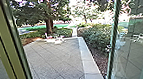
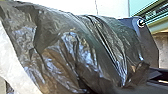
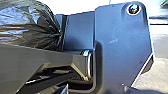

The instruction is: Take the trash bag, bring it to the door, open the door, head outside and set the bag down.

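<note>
The black trash bag (image 2: 75,50) shows large in the left wrist view, its shiny plastic creased and bulging. In the right wrist view the trash bag (image 3: 30,25) lies against the robot's dark plate, its folds drawn together to a narrow point. What grips it there cannot be made out. A glass door panel (image 1: 135,37) stands at the right of the head view, its upright edge beside an open gap that leads outside. On the gap's left is a yellowish door frame (image 1: 3,48).
Beyond the doorway lies a paved yard (image 1: 52,61) with a paler strip (image 1: 89,58) along its right side. White chairs (image 1: 55,39) stand at its far end near a tree trunk (image 1: 48,14). Bushes (image 1: 97,37) and a mulch bed (image 1: 101,62) border the paving on the right.
</note>
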Robot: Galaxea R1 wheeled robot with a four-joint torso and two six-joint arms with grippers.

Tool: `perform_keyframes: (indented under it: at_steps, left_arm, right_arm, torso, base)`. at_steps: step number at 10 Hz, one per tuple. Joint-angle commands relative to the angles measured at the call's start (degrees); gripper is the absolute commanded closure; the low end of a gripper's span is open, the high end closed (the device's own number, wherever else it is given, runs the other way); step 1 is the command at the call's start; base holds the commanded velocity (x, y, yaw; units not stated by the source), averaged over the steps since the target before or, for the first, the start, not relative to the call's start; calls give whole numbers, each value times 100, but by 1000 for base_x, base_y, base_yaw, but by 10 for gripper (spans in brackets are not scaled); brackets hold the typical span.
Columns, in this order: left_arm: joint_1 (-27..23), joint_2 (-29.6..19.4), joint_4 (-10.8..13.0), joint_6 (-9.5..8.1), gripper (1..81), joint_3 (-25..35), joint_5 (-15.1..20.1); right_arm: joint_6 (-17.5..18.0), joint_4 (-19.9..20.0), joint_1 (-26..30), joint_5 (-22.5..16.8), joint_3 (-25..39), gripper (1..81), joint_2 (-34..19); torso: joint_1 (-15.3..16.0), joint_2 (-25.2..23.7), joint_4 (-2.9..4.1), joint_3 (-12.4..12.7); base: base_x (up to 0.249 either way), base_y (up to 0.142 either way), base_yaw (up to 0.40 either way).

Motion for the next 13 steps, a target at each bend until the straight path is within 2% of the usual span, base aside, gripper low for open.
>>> perform_keyframes:
  at_steps: [1,13]
  left_arm:
    - [-382,31,49,33,811,34,244]
    - [-382,31,40,33,811,26,244]
  right_arm:
    - [-81,-59,245,-470,88,10,138]
    - [-81,-59,227,-409,88,10,138]
  torso:
    - [0,0,0,0]
    - [-29,-13,0,4]
  base:
    - [107,0,0]
    - [109,0,0]
